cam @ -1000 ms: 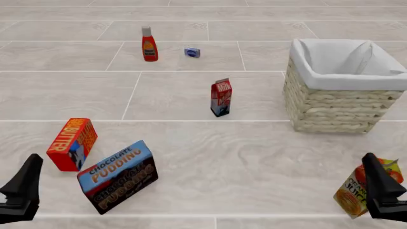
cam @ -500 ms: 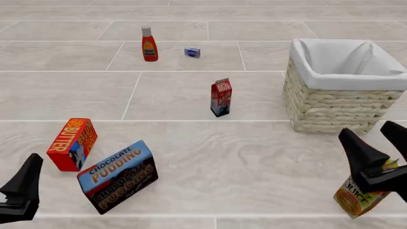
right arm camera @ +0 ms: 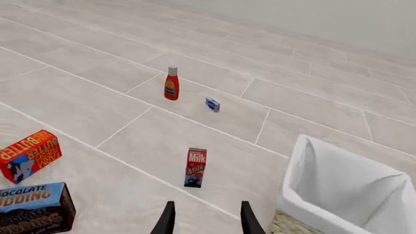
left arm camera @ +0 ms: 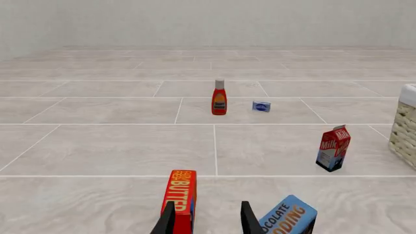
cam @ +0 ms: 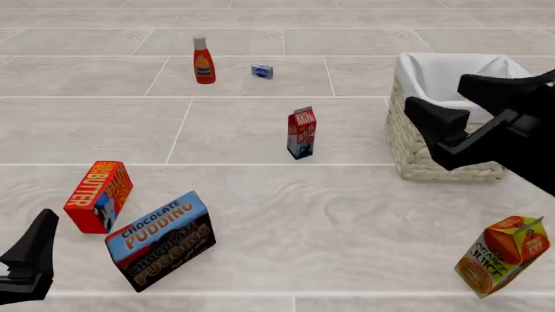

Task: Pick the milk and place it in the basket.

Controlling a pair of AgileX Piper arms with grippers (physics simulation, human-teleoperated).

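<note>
The milk [cam: 301, 133] stands upright on the tiled surface, mid-scene; it also shows in the left wrist view [left arm camera: 333, 147] and the right wrist view [right arm camera: 195, 167]. The basket [cam: 433, 151] stands to its right, wicker with a white liner, and nothing shows inside it; it shows in the right wrist view [right arm camera: 338, 192] too. My right gripper [cam: 442, 96] is open and empty, raised in front of the basket's near left side, to the right of the milk. My left gripper [cam: 39, 242] is open and empty, low at the near left, beside the butter box.
A red ketchup bottle [cam: 204, 62] and a small blue box [cam: 262, 71] stand far back. A butter box [cam: 98, 195] and a chocolate pudding box [cam: 160, 239] sit near left. An orange juice carton [cam: 503, 255] leans at the near right.
My right gripper has risen and moved forward from beside the orange juice carton to in front of the basket. The left arm and all objects have not moved.
</note>
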